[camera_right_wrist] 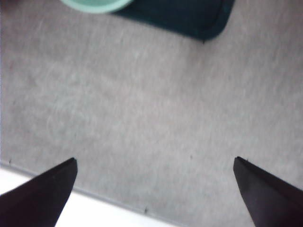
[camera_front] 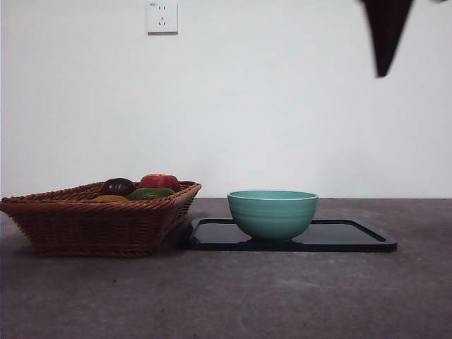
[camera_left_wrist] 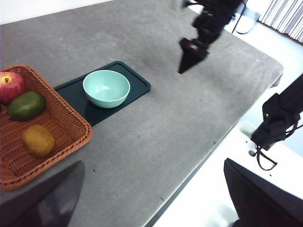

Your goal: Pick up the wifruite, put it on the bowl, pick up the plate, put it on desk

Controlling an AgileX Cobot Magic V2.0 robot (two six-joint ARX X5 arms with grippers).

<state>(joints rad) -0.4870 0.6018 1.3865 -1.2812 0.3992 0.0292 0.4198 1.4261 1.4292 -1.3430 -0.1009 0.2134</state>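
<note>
Mint-teal ceramic bowl [camera_front: 272, 212] with ridged outside — stands upright on the left part of a flat, dark, rectangular tray [camera_front: 353, 239] with a raised rim, right of centre on the grey-brown matte desk [camera_front: 226, 296]. The bowl is empty in the left wrist view.

Brown wicker basket [camera_front: 92, 222], shallow and square, sits on the desk just left of the tray, its right corner close to the tray's left end. Contents:
- small oval orange-brown wifruite [camera_left_wrist: 38, 140], lying in the near part of the basket, apart from the other fruit; from the front only its top shows over the rim;
- dark green oval fruit [camera_left_wrist: 26, 105], beyond the wifruite;
- red apple [camera_left_wrist: 10, 85], next to the green fruit, on its far side;
- dark purple round fruit [camera_front: 117, 186], seen only from the front, at the left of the group.

White wall socket [camera_front: 162, 16], high on the pale wall behind.

Left gripper [camera_left_wrist: 151, 198]: above the near edge of the desk, jaws wide apart, holding nothing.

Right gripper [camera_right_wrist: 154, 189]: raised above bare desk to the right of the tray, well clear of the bowl; its own camera shows the jaws spread wide and empty — from the front it shows as a black tip at the top right.
</note>
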